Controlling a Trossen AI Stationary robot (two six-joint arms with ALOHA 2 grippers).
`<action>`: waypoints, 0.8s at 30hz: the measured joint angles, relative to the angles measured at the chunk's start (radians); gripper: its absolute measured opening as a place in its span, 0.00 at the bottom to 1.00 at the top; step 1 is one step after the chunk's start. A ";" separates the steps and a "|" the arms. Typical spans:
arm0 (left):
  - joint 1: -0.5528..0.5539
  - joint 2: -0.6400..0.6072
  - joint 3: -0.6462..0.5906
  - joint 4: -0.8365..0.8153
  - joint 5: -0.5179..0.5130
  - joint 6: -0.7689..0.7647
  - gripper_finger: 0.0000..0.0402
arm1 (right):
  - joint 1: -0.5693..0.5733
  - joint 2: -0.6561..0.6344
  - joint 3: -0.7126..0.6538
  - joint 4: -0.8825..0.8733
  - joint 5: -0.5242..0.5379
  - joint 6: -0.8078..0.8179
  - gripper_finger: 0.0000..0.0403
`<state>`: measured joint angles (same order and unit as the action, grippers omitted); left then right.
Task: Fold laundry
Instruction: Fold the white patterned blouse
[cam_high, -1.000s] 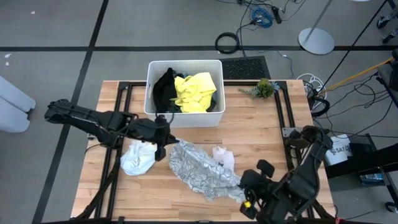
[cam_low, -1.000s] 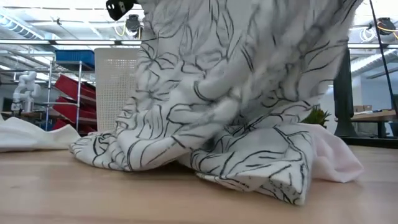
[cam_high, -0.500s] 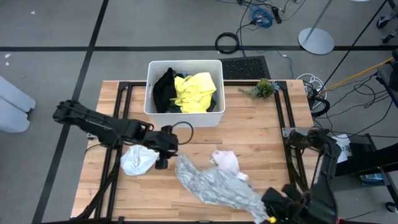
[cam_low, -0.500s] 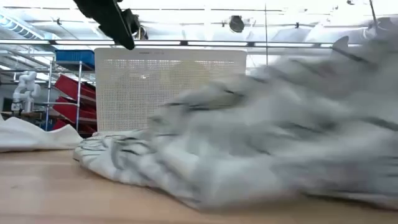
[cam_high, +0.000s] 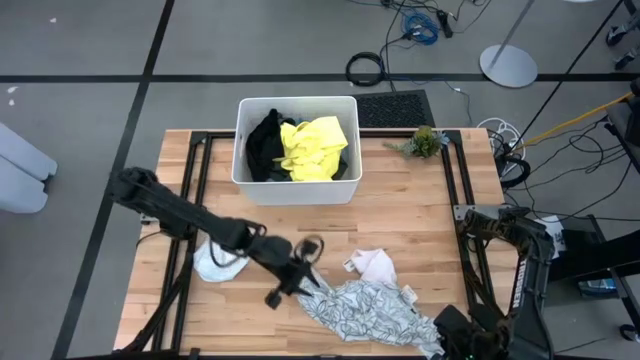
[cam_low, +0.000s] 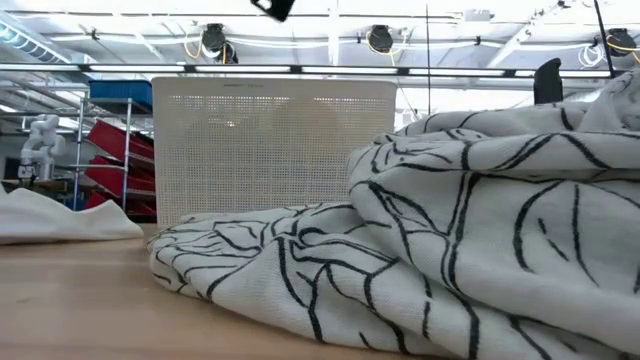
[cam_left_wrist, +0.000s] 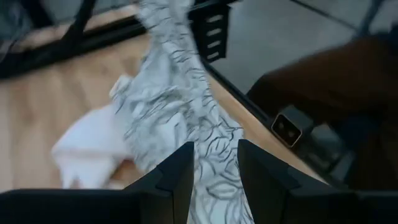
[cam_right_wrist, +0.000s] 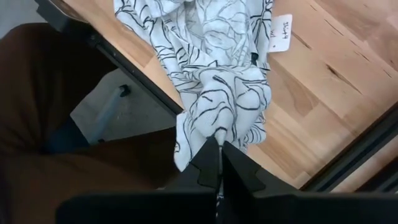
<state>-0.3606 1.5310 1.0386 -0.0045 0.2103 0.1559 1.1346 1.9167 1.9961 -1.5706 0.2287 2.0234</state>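
- The grey-white cloth garment with a dark line pattern (cam_high: 370, 312) lies stretched on the wooden worktop (cam_high: 400, 225), long axis running from mid-worktop toward the near right corner.
- Right pincer (cam_right_wrist: 217, 163) is clenched on the garment's end at that corner, beyond the edge.
- Left pincer (cam_high: 300, 275) hovers at the opposite end, fingers apart, released.

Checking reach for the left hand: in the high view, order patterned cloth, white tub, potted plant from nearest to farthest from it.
From the left hand:
1. Patterned cloth, just beside it, at the table's near edge.
2. White tub, at the table's far side.
3. Potted plant, at the far right corner.
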 joint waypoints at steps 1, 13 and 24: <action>-0.013 0.028 0.000 0.032 -0.007 0.045 0.33 | -0.001 0.000 0.000 0.000 0.000 -0.001 0.00; -0.061 0.315 0.090 0.270 -0.277 0.279 0.33 | -0.007 0.000 0.000 0.000 0.007 -0.021 0.00; -0.007 0.499 0.449 -0.069 -0.294 0.210 0.33 | -0.010 0.000 0.000 0.000 0.011 -0.023 0.00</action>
<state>-0.3672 2.0297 1.4876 -0.0732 -0.0835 0.3659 1.1248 1.9166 1.9961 -1.5708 0.2394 2.0000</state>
